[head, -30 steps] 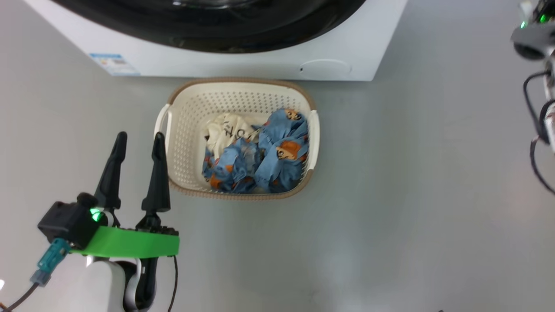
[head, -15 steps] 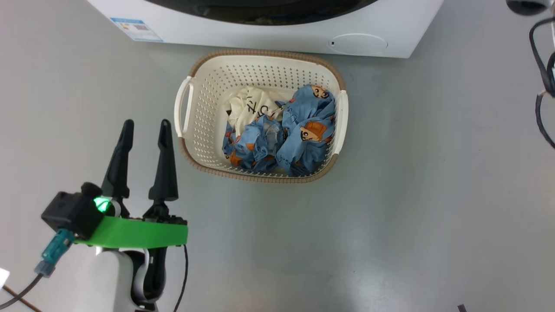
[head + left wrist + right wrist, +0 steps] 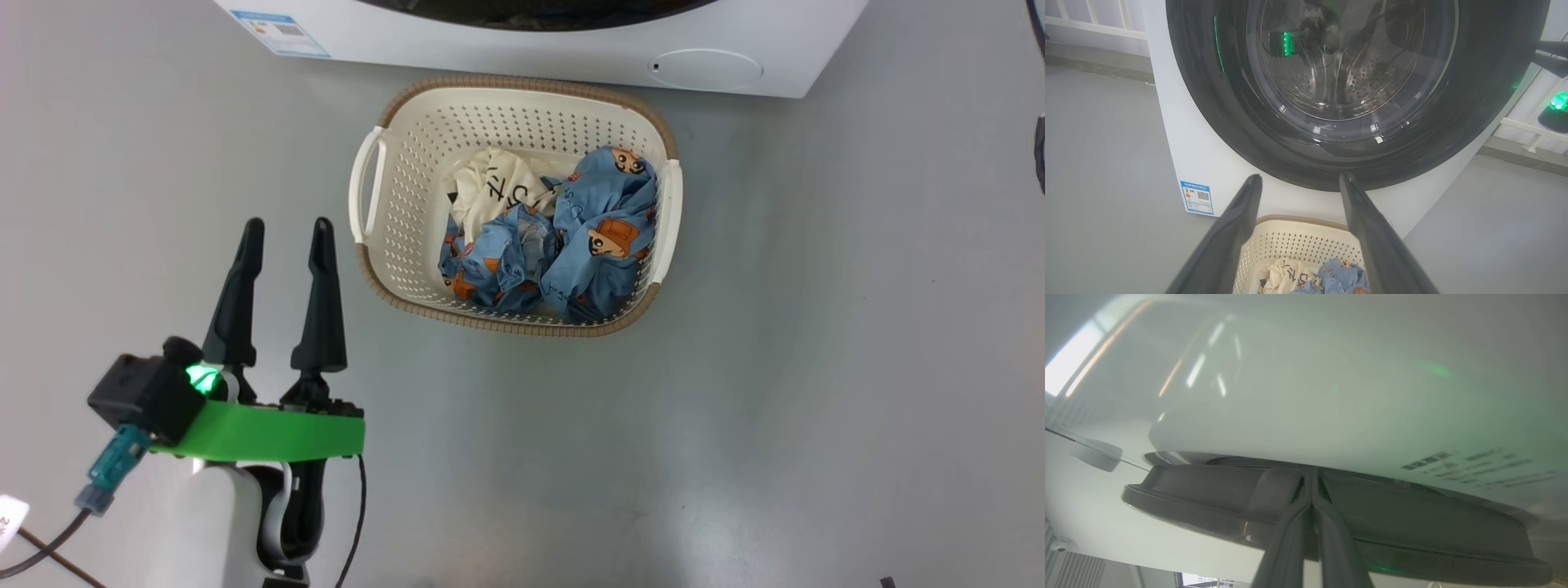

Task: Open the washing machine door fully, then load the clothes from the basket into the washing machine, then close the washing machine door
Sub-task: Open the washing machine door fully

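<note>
The right gripper [image 3: 1311, 473] is set at the rim of the large round glossy black washing machine door [image 3: 1412, 522].
Its fingers are pressed together; whether anything is pinched cannot be told. In the left wrist view the door is seen lying against the white boxy front-loading washing machine [image 3: 1188, 155]. The small cream-white perforated plastic basket [image 3: 408, 204] is stood on the grey floor [image 3: 816, 367] just before the machine, and the blue bear-printed and cream-white clothes [image 3: 571, 245] are heaped inside it. The left gripper [image 3: 287, 227] is held spread beside the basket, apart from it.

Head overhead; wrists facing washing machine [image 3: 1180, 143]
</note>
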Controlling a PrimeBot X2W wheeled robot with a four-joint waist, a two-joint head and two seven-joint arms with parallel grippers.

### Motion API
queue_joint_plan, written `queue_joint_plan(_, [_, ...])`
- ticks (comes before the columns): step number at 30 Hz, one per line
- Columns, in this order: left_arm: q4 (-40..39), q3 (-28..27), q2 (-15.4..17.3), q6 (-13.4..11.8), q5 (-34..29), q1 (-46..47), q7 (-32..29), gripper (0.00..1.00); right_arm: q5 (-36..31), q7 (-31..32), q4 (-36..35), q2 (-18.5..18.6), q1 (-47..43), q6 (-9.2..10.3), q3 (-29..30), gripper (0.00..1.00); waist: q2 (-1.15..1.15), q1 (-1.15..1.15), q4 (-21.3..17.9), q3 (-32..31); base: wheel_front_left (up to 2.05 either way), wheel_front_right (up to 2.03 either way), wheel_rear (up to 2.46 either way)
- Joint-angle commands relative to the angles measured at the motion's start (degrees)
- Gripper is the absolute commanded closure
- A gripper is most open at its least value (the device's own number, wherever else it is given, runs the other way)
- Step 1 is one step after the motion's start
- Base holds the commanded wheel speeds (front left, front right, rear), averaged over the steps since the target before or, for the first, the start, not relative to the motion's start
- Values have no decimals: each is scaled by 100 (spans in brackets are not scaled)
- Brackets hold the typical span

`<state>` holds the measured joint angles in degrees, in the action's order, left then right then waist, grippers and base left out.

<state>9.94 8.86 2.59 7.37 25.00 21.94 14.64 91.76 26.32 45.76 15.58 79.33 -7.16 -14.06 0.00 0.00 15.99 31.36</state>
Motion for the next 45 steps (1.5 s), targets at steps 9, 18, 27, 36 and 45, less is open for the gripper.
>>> queue_joint_plan(9, [-20, -164, 103, 12, 5, 19, 36, 0, -184, 444, 55, -154, 65, -33, -257, 100, 0, 0, 84, -85, 0, 0, 0])
queue_joint_plan(18, [58, -145, 76, 12, -67, -60, 36, 0, -74, 840, -151, -268, -475, -33, -393, 100, 0, 0, 28, -417, 0, 0, 0])
queue_joint_plan(27, [142, -165, 102, 12, -155, -310, 36, 0, 26, 1074, -408, -206, -1313, -33, -438, 100, 0, 0, 72, -983, 0, 0, 0])
queue_joint_plan(36, [343, -270, 133, 12, -272, -713, 36, 0, 204, 1294, -562, -241, -2248, -33, -442, 100, 0, 0, 216, -1722, 0, 0, 0])
queue_joint_plan(45, [544, -420, 155, 12, -383, -997, 36, 0, 402, 1419, -923, -346, -3240, -33, -344, 100, 0, 0, 630, -2295, 0, 0, 0])
